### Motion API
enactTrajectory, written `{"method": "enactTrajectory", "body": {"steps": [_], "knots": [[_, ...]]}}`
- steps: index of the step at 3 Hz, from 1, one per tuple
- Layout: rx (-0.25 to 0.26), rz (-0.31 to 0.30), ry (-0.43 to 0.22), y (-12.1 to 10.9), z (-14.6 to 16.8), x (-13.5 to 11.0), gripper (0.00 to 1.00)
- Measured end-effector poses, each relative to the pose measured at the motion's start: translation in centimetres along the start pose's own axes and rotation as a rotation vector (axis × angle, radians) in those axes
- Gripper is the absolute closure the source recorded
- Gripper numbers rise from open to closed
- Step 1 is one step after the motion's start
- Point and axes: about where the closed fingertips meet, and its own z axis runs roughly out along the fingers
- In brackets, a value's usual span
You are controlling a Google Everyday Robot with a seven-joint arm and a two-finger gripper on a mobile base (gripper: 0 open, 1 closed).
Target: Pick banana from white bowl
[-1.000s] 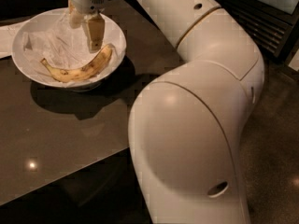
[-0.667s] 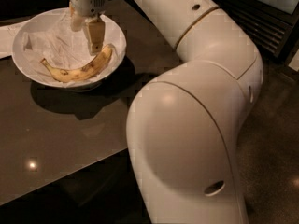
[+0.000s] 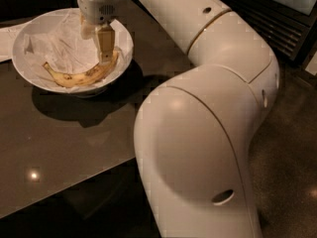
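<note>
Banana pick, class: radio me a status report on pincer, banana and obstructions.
Pincer low inside bowl, at right end of banana. Banana lying on paper, not lifted. Nothing else in bowl.

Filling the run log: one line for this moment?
gripper: low in white bowl, over one end of banana | banana: lying in bowl, not lifted

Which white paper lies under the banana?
The crinkled paper in the white bowl, not the flat sheet; the hand is at the right end of the banana.
</note>
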Motion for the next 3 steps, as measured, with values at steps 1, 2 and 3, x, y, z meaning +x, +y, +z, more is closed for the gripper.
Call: {"method": "enactTrajectory", "body": {"steps": [1, 2, 3], "knots": [[-0.017, 0.002, 0.002, 0.1, 0.7, 0.2, 0.33], [-0.028, -0.009, 0.002, -0.1, 1.3, 0.1, 0.33], [-0.038, -0.016, -0.002, -0.4, 1.9, 0.1, 0.34]]}}
